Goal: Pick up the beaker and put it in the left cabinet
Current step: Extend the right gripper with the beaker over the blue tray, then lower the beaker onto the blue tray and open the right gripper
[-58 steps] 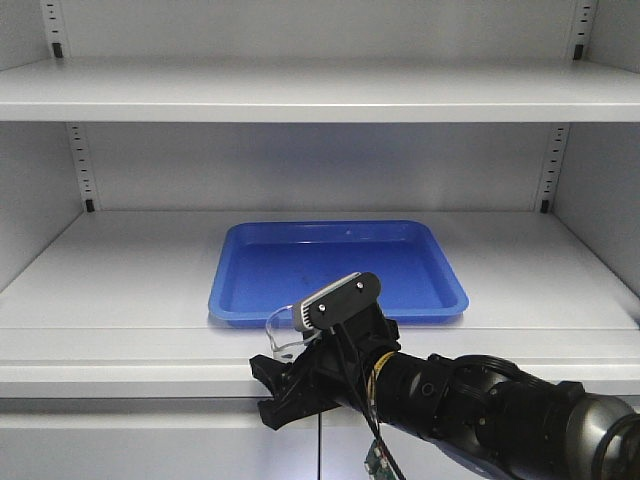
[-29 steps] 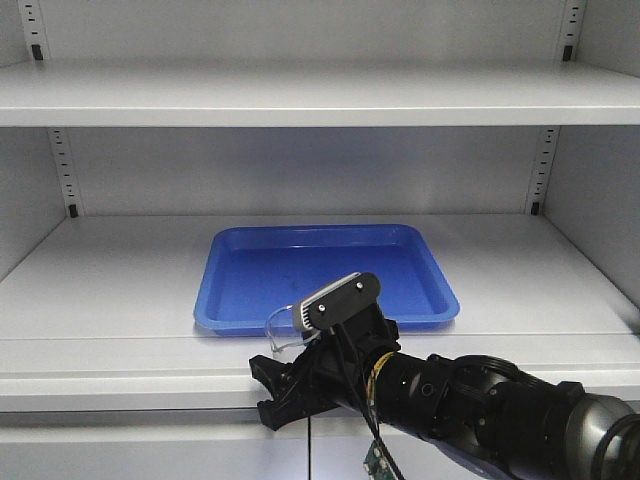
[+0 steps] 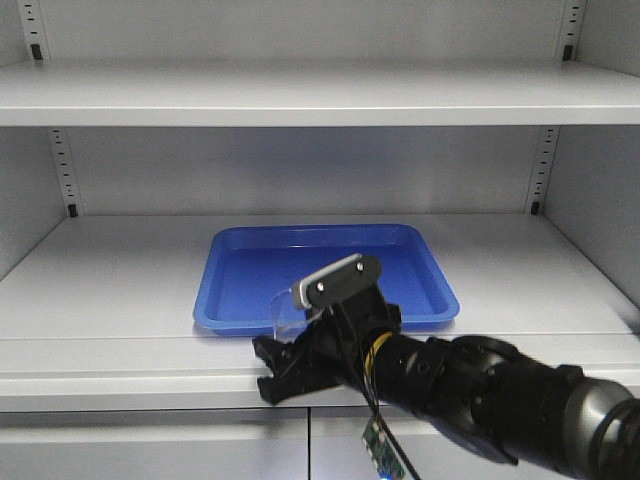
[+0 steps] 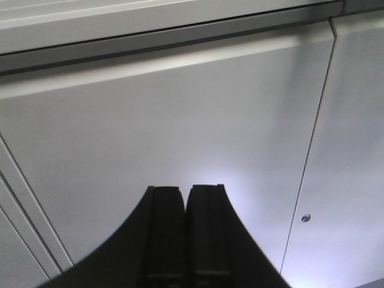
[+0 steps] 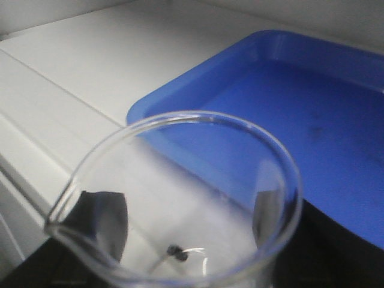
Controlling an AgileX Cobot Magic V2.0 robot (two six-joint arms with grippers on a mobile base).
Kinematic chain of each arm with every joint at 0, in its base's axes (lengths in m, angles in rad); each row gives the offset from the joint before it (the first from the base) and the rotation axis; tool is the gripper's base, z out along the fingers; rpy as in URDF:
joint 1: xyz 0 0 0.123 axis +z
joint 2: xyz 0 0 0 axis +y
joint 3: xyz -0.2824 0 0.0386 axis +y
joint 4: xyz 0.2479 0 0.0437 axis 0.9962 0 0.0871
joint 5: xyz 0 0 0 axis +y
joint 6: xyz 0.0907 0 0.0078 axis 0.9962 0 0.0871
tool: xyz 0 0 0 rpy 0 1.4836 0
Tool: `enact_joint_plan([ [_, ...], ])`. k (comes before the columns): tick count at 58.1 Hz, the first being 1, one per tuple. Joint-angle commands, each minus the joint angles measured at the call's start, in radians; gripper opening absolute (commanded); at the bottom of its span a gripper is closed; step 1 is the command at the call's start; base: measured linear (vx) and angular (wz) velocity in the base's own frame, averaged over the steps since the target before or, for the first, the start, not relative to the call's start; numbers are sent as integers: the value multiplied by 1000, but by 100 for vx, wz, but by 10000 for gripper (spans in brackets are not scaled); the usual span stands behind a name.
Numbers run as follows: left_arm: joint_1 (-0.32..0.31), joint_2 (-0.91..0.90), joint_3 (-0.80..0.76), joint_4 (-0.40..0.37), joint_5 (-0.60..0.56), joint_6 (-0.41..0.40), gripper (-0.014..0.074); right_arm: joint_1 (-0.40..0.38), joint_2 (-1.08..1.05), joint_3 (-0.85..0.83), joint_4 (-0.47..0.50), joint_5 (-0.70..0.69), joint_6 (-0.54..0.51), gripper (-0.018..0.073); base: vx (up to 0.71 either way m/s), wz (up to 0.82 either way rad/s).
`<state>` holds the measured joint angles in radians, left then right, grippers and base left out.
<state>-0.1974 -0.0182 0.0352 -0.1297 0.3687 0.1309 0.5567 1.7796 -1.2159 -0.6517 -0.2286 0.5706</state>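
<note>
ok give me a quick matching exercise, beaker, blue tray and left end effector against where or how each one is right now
A. beaker
B. blue tray
C. left end effector

1. shut, facing a grey door
2. lying flat on the shelf
3. held in the right end effector

Pairs: A-3, B-2, C-1

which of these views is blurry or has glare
Right wrist view: the beaker fills the foreground, soft and out of focus, and the blue tray behind is slightly blurred. Left wrist view: a bright glare patch on the cabinet door just above the shut left tool. Front view: evenly lit, fairly sharp.
</note>
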Motion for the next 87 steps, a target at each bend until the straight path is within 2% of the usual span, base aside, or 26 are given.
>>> enact_joint_plan([
  [1, -6, -10, -19, -10, -82, -1, -6, -17, -39, -91, 17, -36, -37, 226, 0, 0],
  [16, -6, -10, -19, -10, -82, -1, -6, -103, 112, -299, 19, -22, -36, 226, 0, 0],
  [26, -6, -10, -19, -10, -82, -1, -6, -151, 248, -475, 44, 12, 10, 228, 0, 0],
  [35, -6, -10, -19, -10, -82, -1, -6, -152, 355, -603, 44, 116, 17, 235, 0, 0],
  [47, -6, -10, -19, -10, -82, -1, -6, -152, 387, -630, 44, 133, 17, 272, 0, 0],
  [56, -6, -10, -19, -10, -82, -1, -6, -150, 387, -630, 44, 149, 18, 366, 0, 0],
  [63, -6, -10, -19, -10, -82, -1, -6, -150, 387, -630, 46, 165, 30, 495, 0, 0],
  [72, -6, -10, -19, -10, -82, -1, -6, -150, 376, -630, 48, 199, 95, 657, 0, 0],
  [78, -6, -10, -19, -10, -82, -1, -6, -149, 359, -630, 48, 235, 117, 692, 0, 0],
  [87, -6, -10, -19, -10, -82, -1, -6, -149, 327, -630, 48, 248, 117, 685, 0, 0],
])
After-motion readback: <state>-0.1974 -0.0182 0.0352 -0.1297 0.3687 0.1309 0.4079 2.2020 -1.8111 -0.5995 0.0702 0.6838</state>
